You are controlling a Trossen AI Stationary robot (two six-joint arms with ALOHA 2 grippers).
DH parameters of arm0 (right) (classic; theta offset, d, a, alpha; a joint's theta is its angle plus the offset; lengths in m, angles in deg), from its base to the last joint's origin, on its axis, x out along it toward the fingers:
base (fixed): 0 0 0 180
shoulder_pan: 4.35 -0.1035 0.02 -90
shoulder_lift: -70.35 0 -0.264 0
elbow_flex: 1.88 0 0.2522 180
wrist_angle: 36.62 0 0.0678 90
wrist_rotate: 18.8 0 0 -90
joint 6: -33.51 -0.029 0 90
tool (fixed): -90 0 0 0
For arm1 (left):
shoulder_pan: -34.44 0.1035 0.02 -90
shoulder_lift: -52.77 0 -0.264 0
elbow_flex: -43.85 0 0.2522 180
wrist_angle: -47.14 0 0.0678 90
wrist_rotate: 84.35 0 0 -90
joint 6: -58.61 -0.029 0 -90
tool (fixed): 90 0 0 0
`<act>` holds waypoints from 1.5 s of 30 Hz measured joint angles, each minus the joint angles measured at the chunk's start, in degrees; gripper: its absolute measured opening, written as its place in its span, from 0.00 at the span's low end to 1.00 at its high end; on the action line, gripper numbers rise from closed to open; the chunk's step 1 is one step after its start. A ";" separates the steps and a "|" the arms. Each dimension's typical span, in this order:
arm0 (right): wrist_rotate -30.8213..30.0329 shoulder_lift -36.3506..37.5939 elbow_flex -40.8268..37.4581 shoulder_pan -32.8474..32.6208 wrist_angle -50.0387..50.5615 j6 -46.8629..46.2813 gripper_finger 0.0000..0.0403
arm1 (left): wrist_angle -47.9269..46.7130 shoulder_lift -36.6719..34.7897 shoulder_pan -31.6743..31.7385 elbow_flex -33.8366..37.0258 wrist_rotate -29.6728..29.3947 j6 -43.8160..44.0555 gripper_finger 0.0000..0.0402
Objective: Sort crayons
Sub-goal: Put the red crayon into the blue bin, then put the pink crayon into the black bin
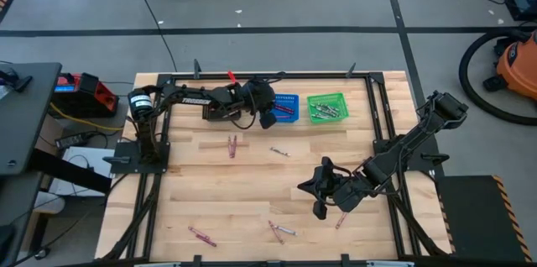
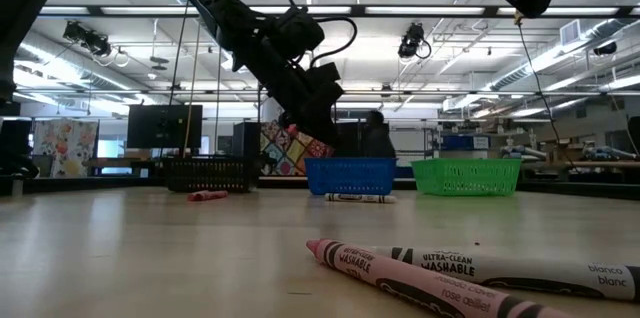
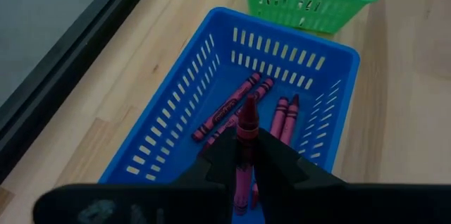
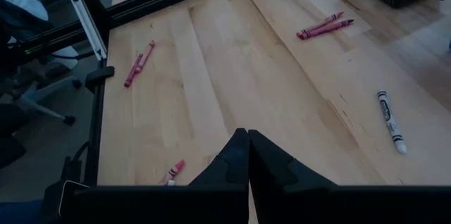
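— Left gripper?
— Over the blue basket, fingers pinching a magenta crayon upright between them. More magenta crayons lie in that basket.
— Right gripper?
— Fingers pressed together, holding nothing, high over the near right part of the table.
— Other baskets?
— Green basket just beside the blue one, pale crayons inside. Black basket on the blue one's other side.
— Loose crayons?
— Pink pair mid-table, one white crayon near it, more pink crayons and a white one toward the near edge.
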 joint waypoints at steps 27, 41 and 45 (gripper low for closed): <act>-0.02 0.00 0.00 0.00 0.02 -0.04 0.03 | -0.04 0.00 -0.01 0.00 -0.04 -1.54 0.18; -0.02 0.00 0.00 0.00 0.02 -0.04 0.03 | -0.23 -0.18 -0.01 0.00 -1.48 -1.52 0.25; 0.02 0.00 0.00 0.00 0.11 -0.02 0.03 | -1.37 -1.52 -0.01 0.00 -2.37 -1.53 0.25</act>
